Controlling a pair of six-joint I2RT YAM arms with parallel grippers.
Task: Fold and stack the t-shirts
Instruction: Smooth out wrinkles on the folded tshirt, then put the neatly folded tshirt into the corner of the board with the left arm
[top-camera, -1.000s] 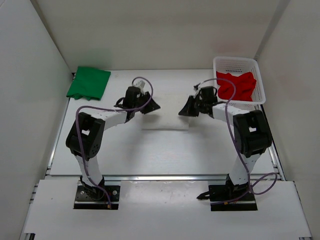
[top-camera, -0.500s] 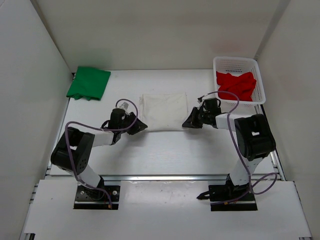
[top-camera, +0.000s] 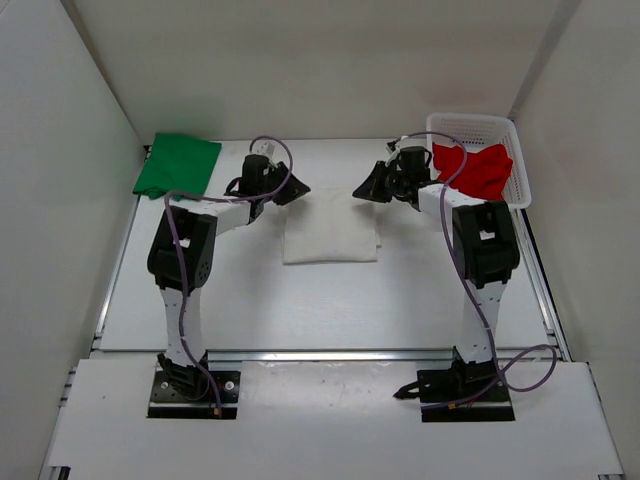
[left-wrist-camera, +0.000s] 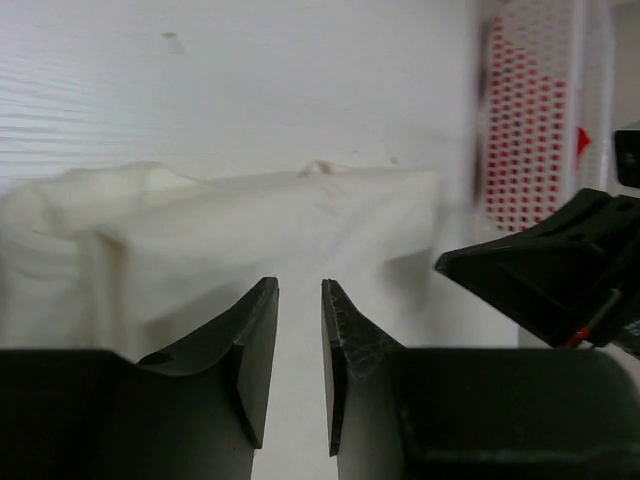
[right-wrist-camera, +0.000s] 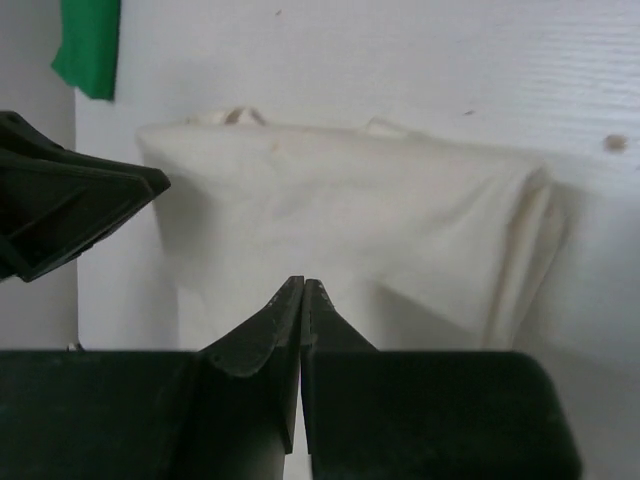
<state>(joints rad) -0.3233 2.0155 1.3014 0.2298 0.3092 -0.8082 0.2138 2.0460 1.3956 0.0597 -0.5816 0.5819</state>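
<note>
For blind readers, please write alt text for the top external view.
A folded white t-shirt lies centred, the left gripper and right gripper near its far corners; green t-shirt far left, red t-shirt in a basket far right.

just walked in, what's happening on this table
Two robot arms are working on a white t-shirt that lies folded in the middle of the table. Both reach to its far edge: the left gripper with its fingers slightly apart, the right gripper with its fingers closed, neither visibly holding cloth. A green t-shirt lies folded at the far left, and a red t-shirt sits crumpled in the white basket at far right, not yet folded.
</note>
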